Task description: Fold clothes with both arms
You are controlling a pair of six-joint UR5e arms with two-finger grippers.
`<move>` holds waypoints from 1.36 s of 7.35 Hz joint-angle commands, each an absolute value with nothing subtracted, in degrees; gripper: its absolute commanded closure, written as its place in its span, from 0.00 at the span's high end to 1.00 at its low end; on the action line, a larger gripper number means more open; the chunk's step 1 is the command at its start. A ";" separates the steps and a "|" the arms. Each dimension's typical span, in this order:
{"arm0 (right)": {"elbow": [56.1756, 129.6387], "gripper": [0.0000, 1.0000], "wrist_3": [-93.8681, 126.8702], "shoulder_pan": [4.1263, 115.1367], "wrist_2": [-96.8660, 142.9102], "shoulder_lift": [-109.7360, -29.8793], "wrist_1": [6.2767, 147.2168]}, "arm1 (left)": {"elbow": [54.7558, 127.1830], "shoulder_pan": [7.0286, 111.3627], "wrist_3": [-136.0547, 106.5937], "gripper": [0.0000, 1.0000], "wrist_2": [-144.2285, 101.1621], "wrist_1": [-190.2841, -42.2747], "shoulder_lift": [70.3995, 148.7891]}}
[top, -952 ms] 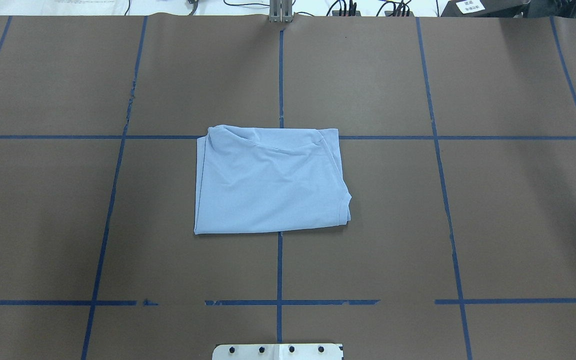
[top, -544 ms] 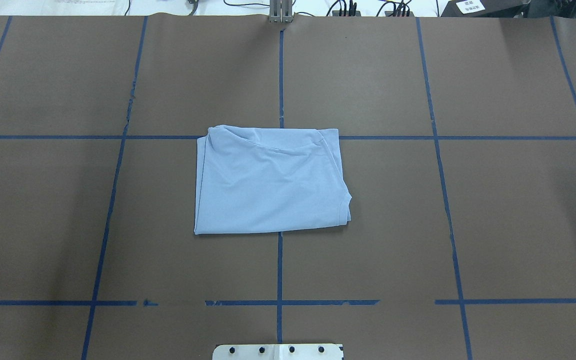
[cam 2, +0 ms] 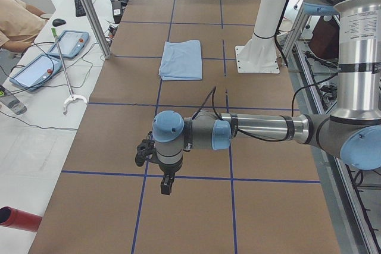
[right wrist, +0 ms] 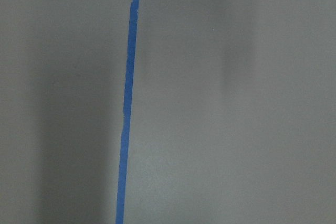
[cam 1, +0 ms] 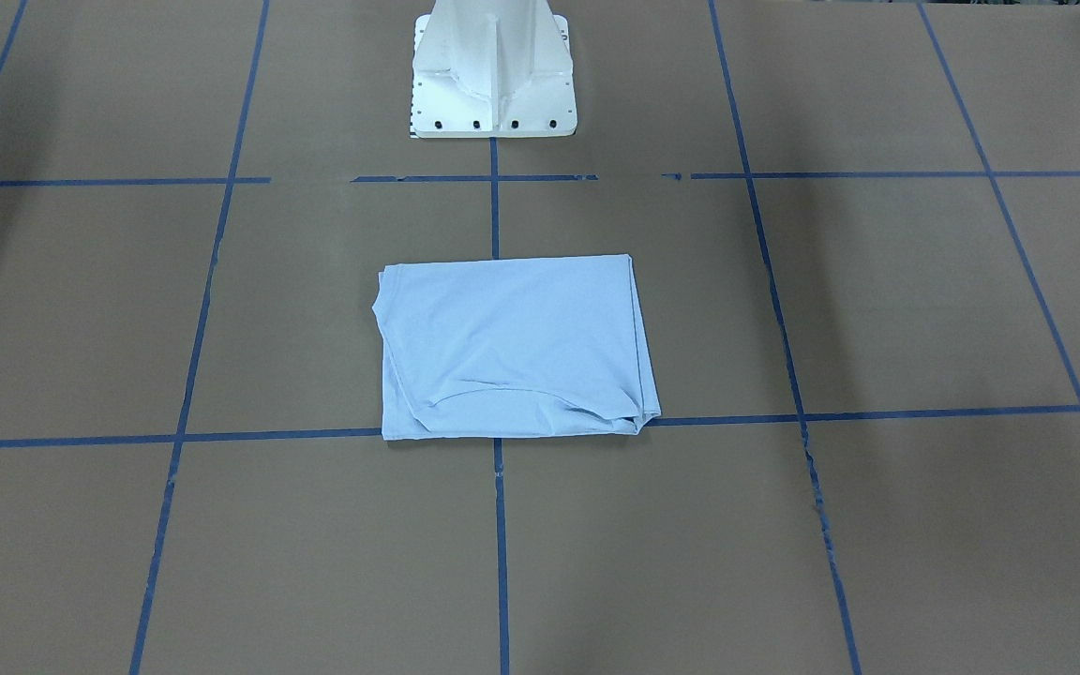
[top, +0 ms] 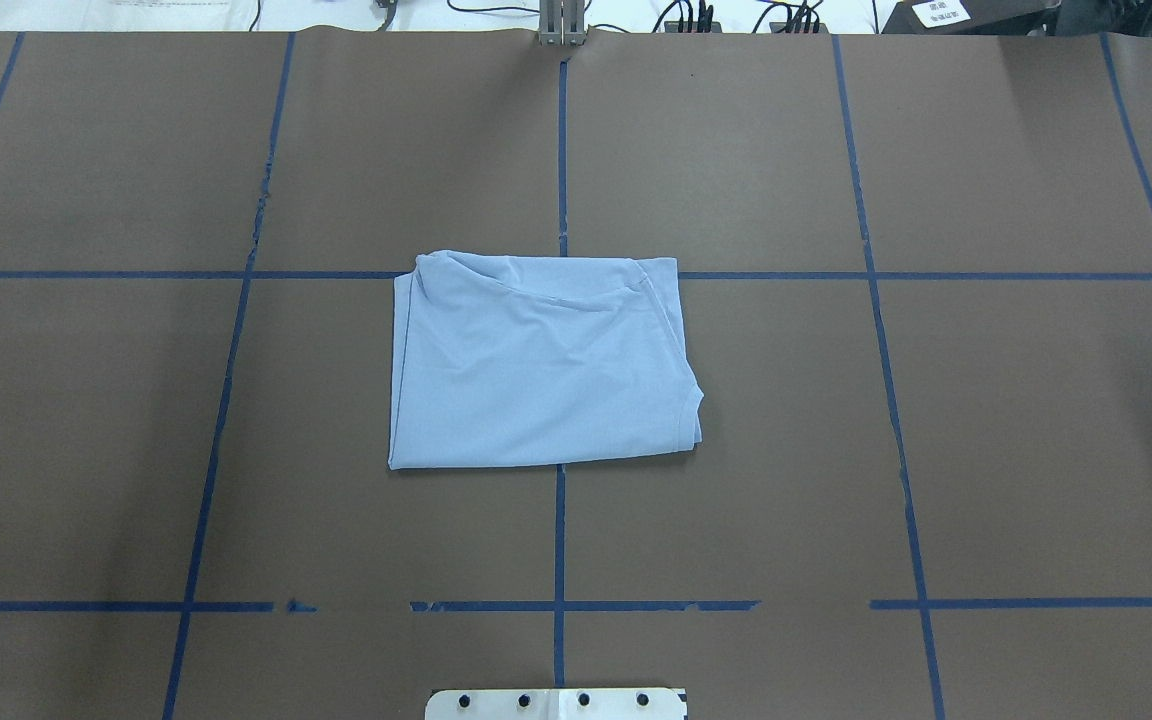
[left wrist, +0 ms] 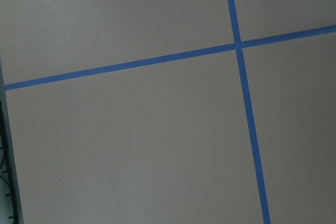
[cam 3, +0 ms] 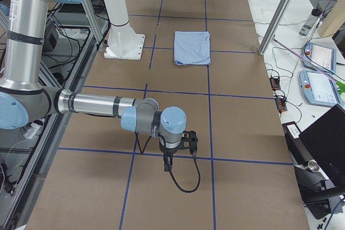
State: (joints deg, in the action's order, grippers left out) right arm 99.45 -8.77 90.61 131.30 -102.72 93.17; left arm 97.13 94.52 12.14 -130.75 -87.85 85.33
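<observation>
T-shirt (top: 536, 365): folded rectangle, well apart from left gripper (cam 2: 167, 186) and right gripper (cam 3: 167, 162), finger gap indiscernible; task likely complete

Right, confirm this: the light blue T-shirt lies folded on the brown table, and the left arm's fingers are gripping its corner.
Not right. The T-shirt does lie folded on the brown table, but the left arm's fingers are not gripping its corner: the exterior left view shows them over bare table, well apart from the shirt.
</observation>
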 commanded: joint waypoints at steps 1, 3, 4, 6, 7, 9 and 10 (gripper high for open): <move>99.49 1.00 -8.70 90.53 131.31 -102.66 93.16 | 97.03 94.40 11.95 1.00 -135.69 -88.15 85.34; 98.97 1.00 -8.70 90.53 131.22 -102.74 93.16 | 97.03 94.39 12.30 1.00 -136.14 -88.42 84.82; 98.96 1.00 -8.70 90.61 131.22 -102.74 93.16 | 97.12 94.39 12.30 1.00 -135.97 -88.42 85.16; 98.70 1.00 -8.70 90.53 131.22 -102.66 93.16 | 97.55 94.05 12.30 1.00 -135.79 -91.22 84.55; 98.79 1.00 -8.70 90.61 131.31 -102.66 93.16 | 97.47 94.04 12.04 1.00 -135.44 -91.06 84.46; 99.05 1.00 -8.70 90.61 131.31 -102.57 93.16 | 97.56 94.04 11.87 1.00 -135.44 -91.14 84.29; 98.97 1.00 -8.70 90.62 131.31 -102.57 93.16 | 97.56 94.04 11.87 1.00 -135.44 -91.06 84.29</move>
State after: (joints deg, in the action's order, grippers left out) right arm 98.95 -8.70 90.59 131.30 -102.60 93.16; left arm 97.54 94.05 11.90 -135.46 -91.09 84.33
